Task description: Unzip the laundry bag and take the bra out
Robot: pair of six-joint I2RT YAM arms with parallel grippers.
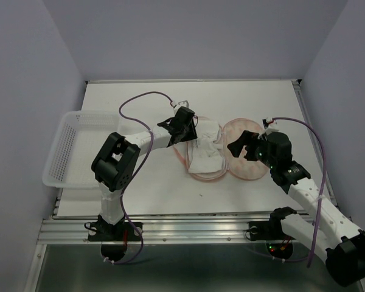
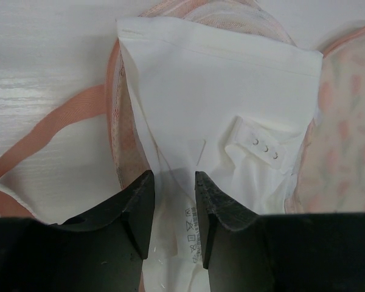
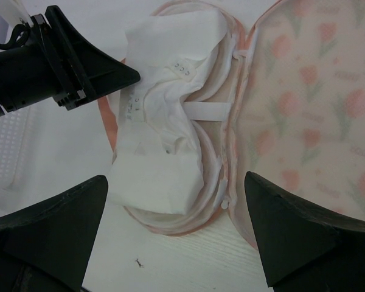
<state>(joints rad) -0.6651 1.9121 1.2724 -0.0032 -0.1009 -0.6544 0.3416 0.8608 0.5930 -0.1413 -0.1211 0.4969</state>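
Left gripper (image 2: pixel 174 182) is held low over the bra (image 1: pixel 205 149), fingers partly apart with a narrow gap; white fabric shows through the gap and nothing is seen clamped. Right gripper (image 3: pixel 175 181) is spread wide and empty, poised above the opened case.

Table (image 1: pixel 146 194) is mostly bare, with a clear mesh basket (image 1: pixel 67 146) parked at its left edge.

Laundry bag (image 1: pixel 249 167) is already unzipped and laid open flat, printed lining up on the right half. Unzipping is judged done.

Bra is seen crumpled in the left half of the bag, overhanging the near rim, not yet lifted out. Removal is judged as what is left: a pinch on the fabric, then a lift clear.

Pink loop (image 2: pixel 42 121) is lying on the table beside the bag. Hook tab (image 2: pixel 261 146) and care label (image 2: pixel 191 231) are exposed on the bra.
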